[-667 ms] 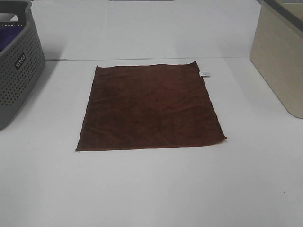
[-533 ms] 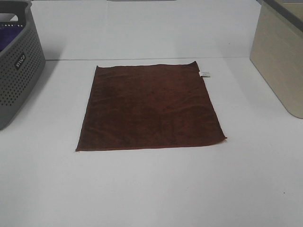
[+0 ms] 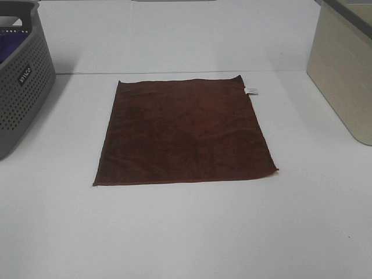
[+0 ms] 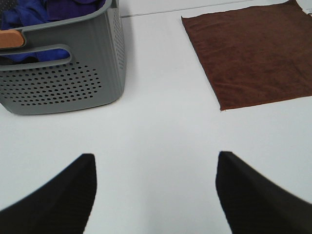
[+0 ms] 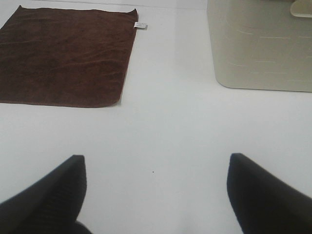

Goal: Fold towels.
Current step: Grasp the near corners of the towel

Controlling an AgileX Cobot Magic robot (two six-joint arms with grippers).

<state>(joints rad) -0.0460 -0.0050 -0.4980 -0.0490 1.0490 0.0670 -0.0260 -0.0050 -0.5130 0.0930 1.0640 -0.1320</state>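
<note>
The dark reddish-brown towel point(image 3: 185, 132) lies spread flat and unfolded in the middle of the white table, with a small white tag point(image 3: 251, 90) at its far right corner. It also shows in the left wrist view point(image 4: 253, 51) and in the right wrist view point(image 5: 66, 56). Neither arm shows in the exterior high view. My left gripper point(image 4: 155, 192) is open and empty above bare table, well short of the towel's near left corner. My right gripper point(image 5: 157, 192) is open and empty above bare table, short of the towel's near right corner.
A grey perforated laundry basket point(image 3: 23, 81) holding blue and purple cloths point(image 4: 44, 9) stands at the left edge. A beige bin point(image 3: 343, 70) stands at the right edge. White table point(image 3: 186, 232) surrounds the towel.
</note>
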